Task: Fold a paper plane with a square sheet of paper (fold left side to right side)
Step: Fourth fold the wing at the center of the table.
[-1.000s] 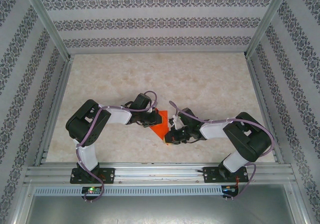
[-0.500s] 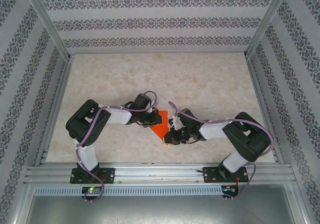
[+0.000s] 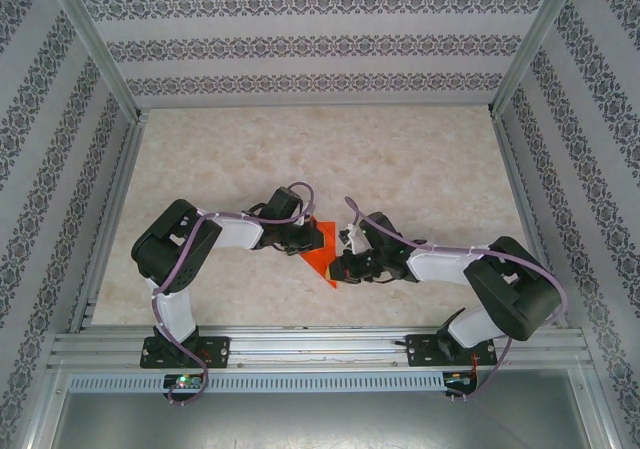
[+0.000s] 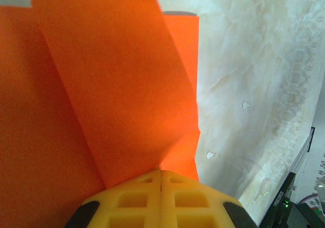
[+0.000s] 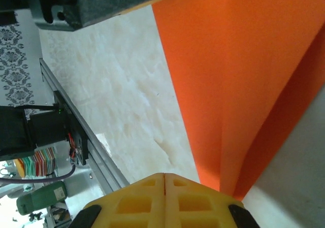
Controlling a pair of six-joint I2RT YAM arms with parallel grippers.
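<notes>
The square sheet of paper (image 3: 322,253), bright orange-red and partly folded, lies on the table between my two grippers. My left gripper (image 3: 306,246) is shut, its tips at the paper's left side. In the left wrist view its yellow fingertips (image 4: 160,172) meet where a raised flap of the paper (image 4: 101,86) narrows to a point; whether they pinch it I cannot tell. My right gripper (image 3: 337,274) is shut at the paper's near corner. In the right wrist view its tips (image 5: 165,175) are raised a little above the table at the paper's (image 5: 244,60) edge, where a crease runs down beside them.
The marbled tabletop (image 3: 400,169) stretches away behind the grippers. A metal rail (image 3: 320,347) runs along the near edge, seen also as the rail (image 5: 76,131) in the right wrist view. Patterned walls close in the left, right and far sides.
The right arm's elbow has swung out to the right and its gripper has edged slightly up and left against the paper. The left arm has stayed put.
</notes>
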